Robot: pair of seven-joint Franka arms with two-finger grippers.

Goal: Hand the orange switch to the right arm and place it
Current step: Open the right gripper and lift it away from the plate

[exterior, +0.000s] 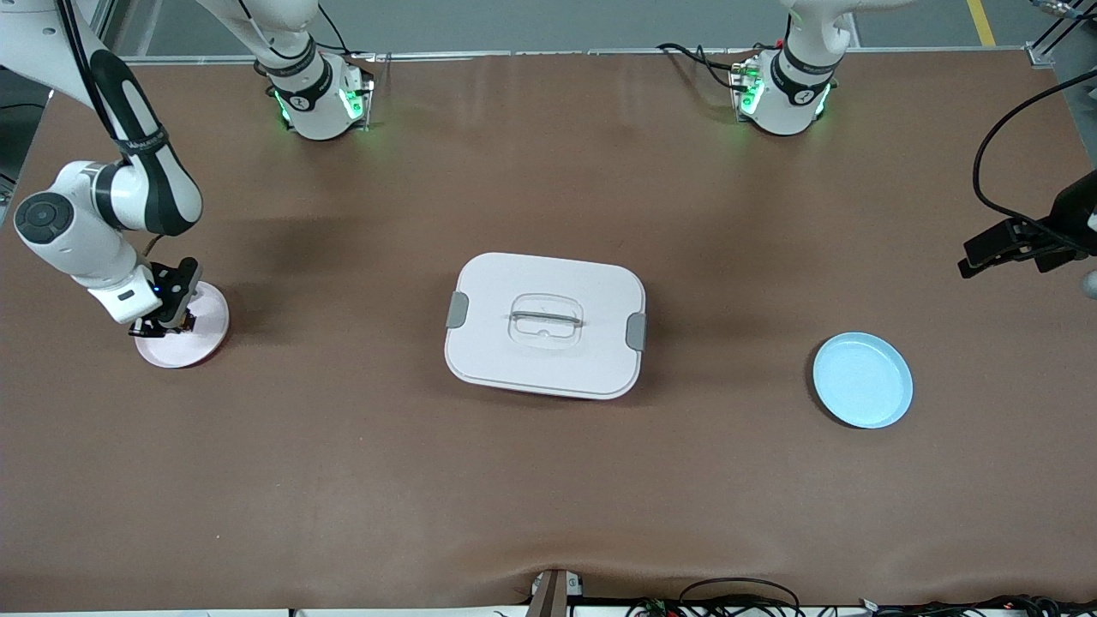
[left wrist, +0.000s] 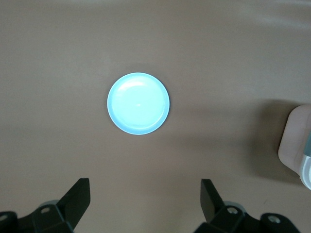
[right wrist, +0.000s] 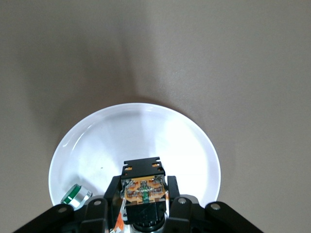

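The orange switch (right wrist: 143,187), a small black block with an orange face, sits between the fingers of my right gripper (right wrist: 144,190), which is shut on it low over the pale pink plate (right wrist: 141,131). In the front view the right gripper (exterior: 167,319) is over that plate (exterior: 208,330) at the right arm's end of the table. My left gripper (left wrist: 145,188) is open and empty, up in the air above the table near the light blue plate (left wrist: 138,103). It shows at the edge of the front view (exterior: 994,251), with the blue plate (exterior: 862,380) below it.
A small silver part with a green band (right wrist: 76,195) lies on the pink plate beside the right gripper. A white lidded box with grey clips (exterior: 545,324) stands in the middle of the table; its corner shows in the left wrist view (left wrist: 297,141).
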